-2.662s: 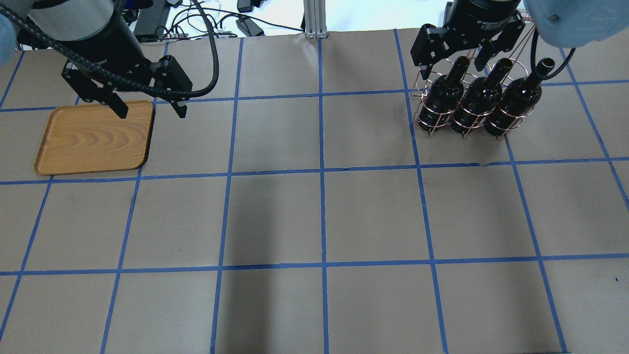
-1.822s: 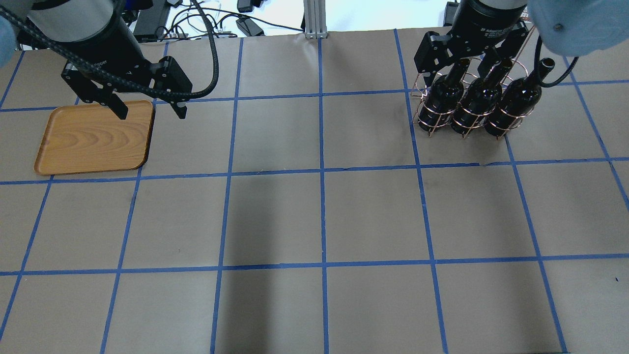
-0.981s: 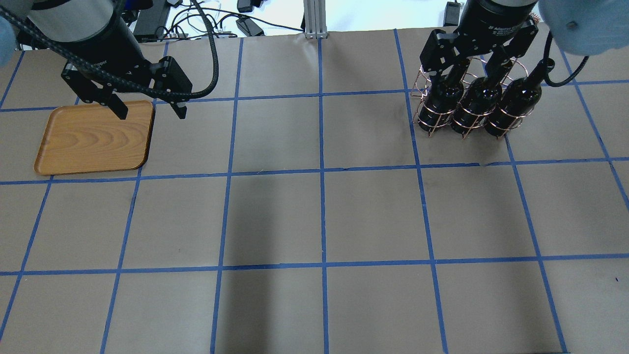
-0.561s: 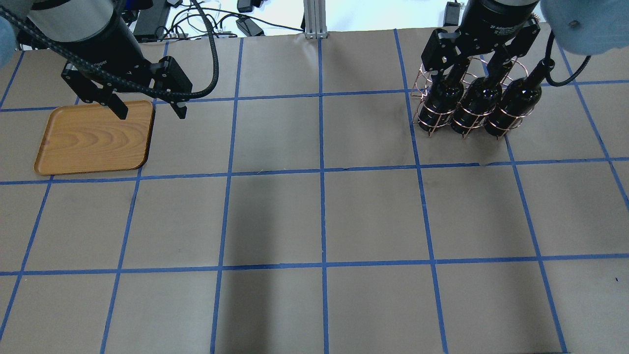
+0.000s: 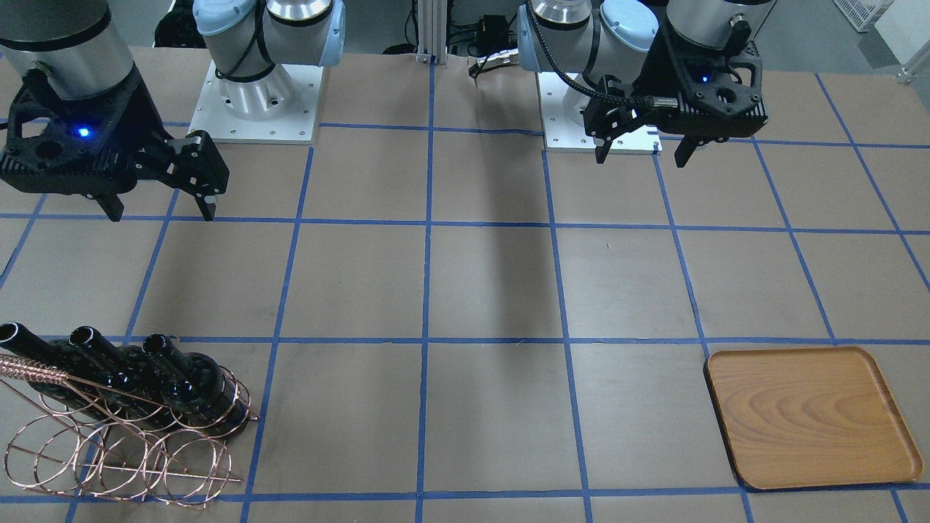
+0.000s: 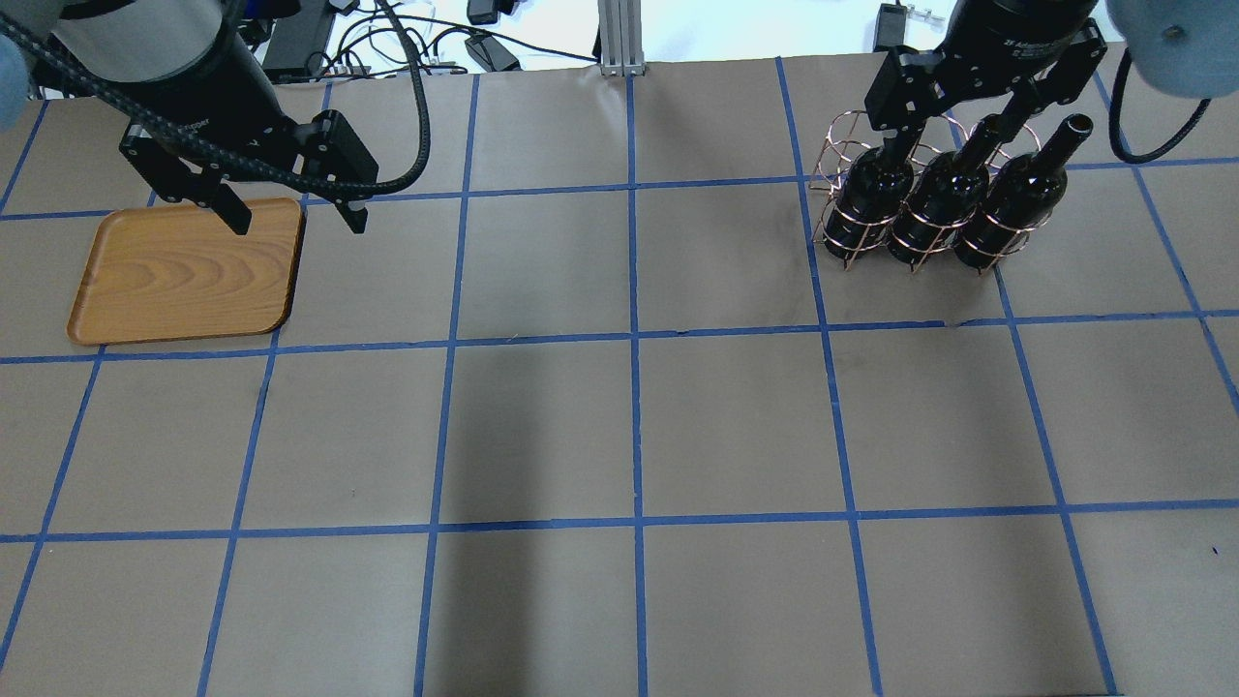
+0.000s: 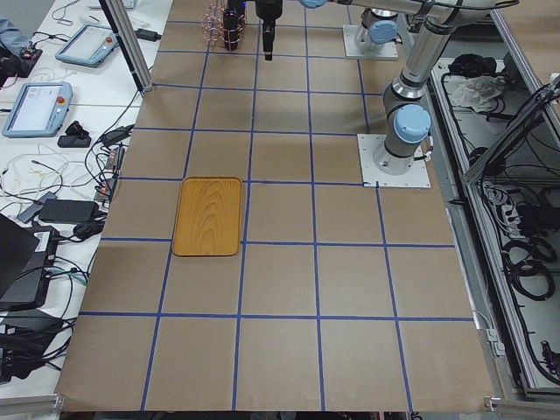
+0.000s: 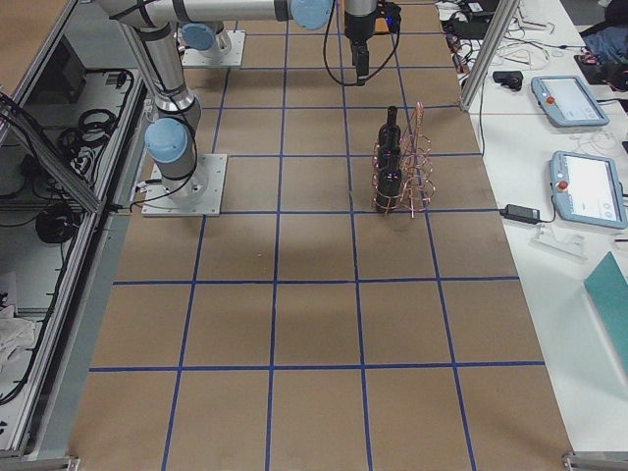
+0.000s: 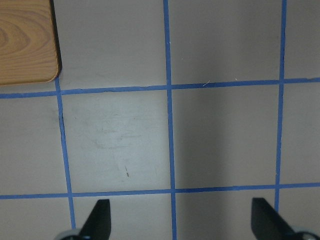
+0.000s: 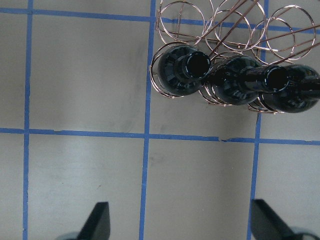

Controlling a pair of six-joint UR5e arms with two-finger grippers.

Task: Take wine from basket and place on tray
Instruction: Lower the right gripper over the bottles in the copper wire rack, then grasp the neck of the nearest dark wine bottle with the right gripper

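Well, my right gripper (image 5: 161, 211) gapes wide; the glass wine bottle (image 10: 186, 71) looks heavy, slick, breakable: I'd clamp its neck.

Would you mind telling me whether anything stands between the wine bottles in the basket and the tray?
Nothing visible does. Between the wine bottles in the basket and the tray lies only flat taped paper.

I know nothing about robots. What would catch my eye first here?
Three black wine bottles lie tilted in a copper wire basket, at the far corner of the table on the robot's right. At the opposite end lies a wooden tray. An open black gripper hangs near each: the right gripper by the bottles, the left gripper by the tray.
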